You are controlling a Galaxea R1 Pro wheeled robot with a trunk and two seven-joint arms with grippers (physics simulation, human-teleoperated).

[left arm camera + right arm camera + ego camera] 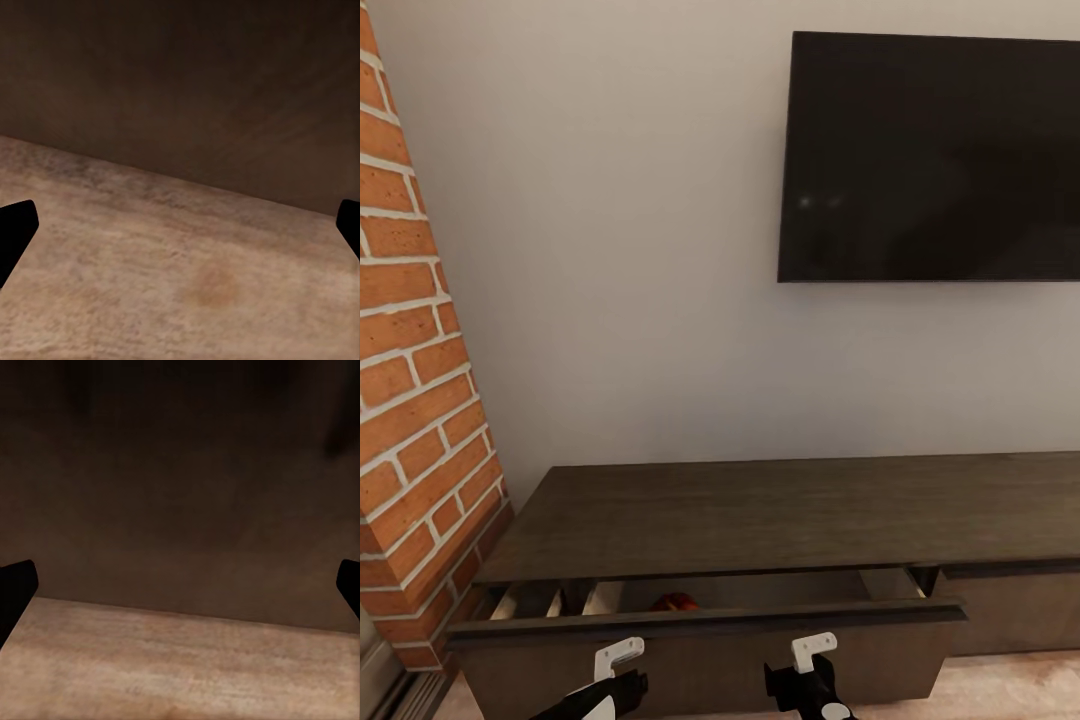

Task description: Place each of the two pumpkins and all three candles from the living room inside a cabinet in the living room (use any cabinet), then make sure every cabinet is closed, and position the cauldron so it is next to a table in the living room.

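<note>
Head view: a long dark-brown cabinet [760, 515] is seen against a grey wall [630, 250], with a brick chimney [410, 350] at its left end and a black TV [930, 160] mounted above its right part. The left drawer [705, 625] is pulled partly out; inside it, near the middle of the opening and just behind the drawer front, a small part of an orange pumpkin [675, 602] is visible, and pale strips of the drawer's inside are seen toward its left end. The left gripper [615, 665] and the right gripper [810, 660] are held in front of the drawer front, well apart from each other; whether they touch it cannot be told.

Left wrist view: two black fingertips [15, 229] are seen at opposite sides, spread wide with nothing between them, over a light wood floor [165, 277] and a dark panel.

Right wrist view: the fingertips [15, 589] are likewise spread wide and empty before a dark panel and floor
</note>
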